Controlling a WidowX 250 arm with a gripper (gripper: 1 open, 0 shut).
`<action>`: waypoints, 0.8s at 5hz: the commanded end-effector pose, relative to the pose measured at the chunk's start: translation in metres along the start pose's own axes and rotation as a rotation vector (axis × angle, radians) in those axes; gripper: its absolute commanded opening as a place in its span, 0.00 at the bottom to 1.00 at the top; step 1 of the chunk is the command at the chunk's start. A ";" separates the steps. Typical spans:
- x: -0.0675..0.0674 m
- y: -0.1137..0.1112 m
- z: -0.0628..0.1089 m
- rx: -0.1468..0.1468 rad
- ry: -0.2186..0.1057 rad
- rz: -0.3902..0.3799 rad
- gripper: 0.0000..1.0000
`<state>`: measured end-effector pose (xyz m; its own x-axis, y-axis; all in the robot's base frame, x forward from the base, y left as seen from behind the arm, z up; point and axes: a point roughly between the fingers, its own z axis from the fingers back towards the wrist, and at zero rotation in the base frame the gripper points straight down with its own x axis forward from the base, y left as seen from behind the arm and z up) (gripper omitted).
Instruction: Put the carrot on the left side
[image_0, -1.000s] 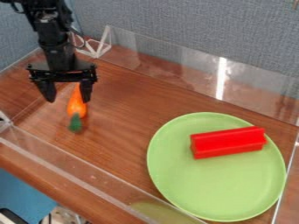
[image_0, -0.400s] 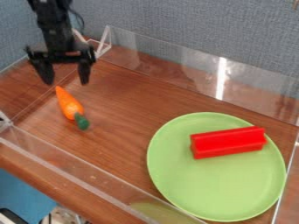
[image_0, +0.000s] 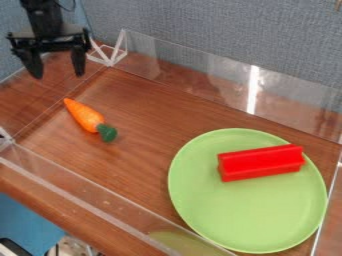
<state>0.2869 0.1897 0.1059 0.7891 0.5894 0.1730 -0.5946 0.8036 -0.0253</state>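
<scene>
The carrot (image_0: 87, 117), orange with a dark green stem end, lies flat on the brown wood tabletop at the left side (image_0: 54, 130), its green end pointing lower right. My gripper (image_0: 51, 62) hangs above and behind it near the back left corner, pointing down. Its two black fingers (image_0: 78, 58) stand wide apart with nothing between them. The gripper is clear of the carrot.
A round light-green plate (image_0: 214, 200) sits at the right front with a red rectangular block (image_0: 261, 161) on it. Clear plastic walls (image_0: 201, 75) ring the tabletop, and a low clear wall runs along the front edge.
The gripper has lifted off the carrot and moved up and to the left. The carrot, upright between the fingers a second ago, now lies flat on the wood.
</scene>
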 end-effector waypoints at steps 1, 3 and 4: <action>0.011 0.002 0.029 -0.002 -0.072 0.031 1.00; -0.003 -0.036 0.022 -0.007 -0.055 0.074 1.00; -0.013 -0.047 0.018 -0.006 -0.045 0.098 1.00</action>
<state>0.2986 0.1427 0.1013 0.7259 0.6714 0.1494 -0.6748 0.7372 -0.0344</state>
